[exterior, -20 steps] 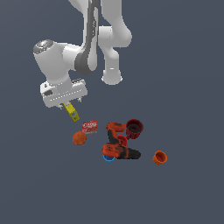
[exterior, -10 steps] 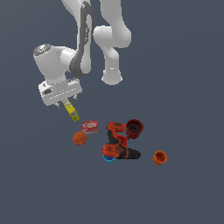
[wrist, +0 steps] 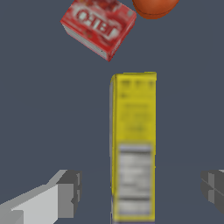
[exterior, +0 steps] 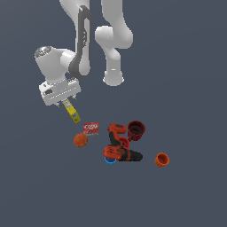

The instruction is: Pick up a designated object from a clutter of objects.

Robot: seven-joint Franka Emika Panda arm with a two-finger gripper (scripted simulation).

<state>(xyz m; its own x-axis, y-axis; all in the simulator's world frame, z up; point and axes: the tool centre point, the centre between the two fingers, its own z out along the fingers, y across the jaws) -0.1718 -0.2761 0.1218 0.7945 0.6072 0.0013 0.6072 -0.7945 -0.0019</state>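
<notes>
Off to the exterior view's left of the clutter, my gripper (exterior: 64, 101) hangs above the floor with the yellow box (exterior: 72, 111) sticking out below it. In the wrist view the fingers (wrist: 65, 192) stand wide, clear of the box on both sides, so it's not actually clamped yet. Not lifted yet; pick still to be done. Power drill (exterior: 119, 146), red-white packet (exterior: 91, 128) and orange ball (exterior: 80, 140) remain below.

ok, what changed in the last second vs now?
Hardly anything: the gripper sits over the slim yellow rectangular box as before, only the gripper and the arm's links shifted slightly. In the wrist view its fingers stand apart from the box. The red-and-white packet and orange ball stayed put.
</notes>
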